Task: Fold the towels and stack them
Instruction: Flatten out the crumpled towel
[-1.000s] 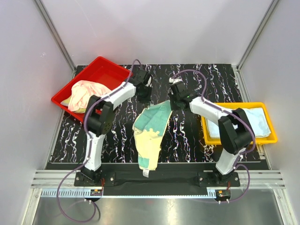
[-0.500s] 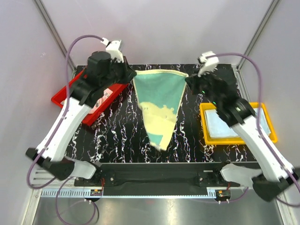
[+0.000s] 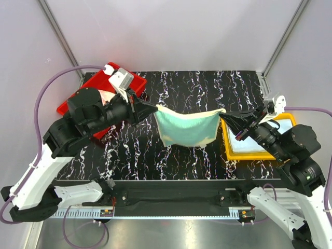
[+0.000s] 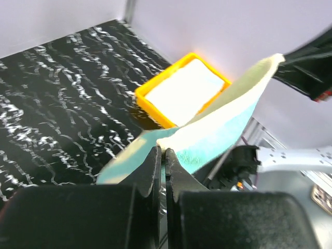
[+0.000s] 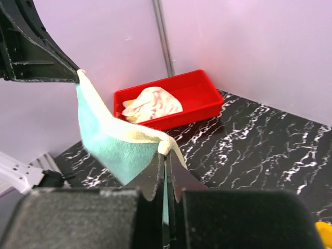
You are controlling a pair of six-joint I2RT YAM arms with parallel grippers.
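Note:
A teal towel (image 3: 188, 128) with a pale yellow edge hangs in the air between both arms, above the middle of the black table. My left gripper (image 3: 154, 108) is shut on its left corner (image 4: 165, 144). My right gripper (image 3: 224, 112) is shut on its right corner (image 5: 167, 146). The cloth sags below the slack top edge. A crumpled pink and white towel (image 5: 152, 103) lies in the red tray (image 5: 199, 98) at the back left. A pale folded towel (image 4: 181, 92) lies in the yellow tray (image 3: 227, 147) at the right.
The black marbled table (image 3: 202, 88) runs between the two trays. Grey walls and metal posts enclose the back and sides. The arms' base rail (image 3: 176, 197) runs along the near edge.
Both arms have risen and spread apart, holding the towel's corners. The towel went from a long hanging triangle to a shorter, wide span held higher.

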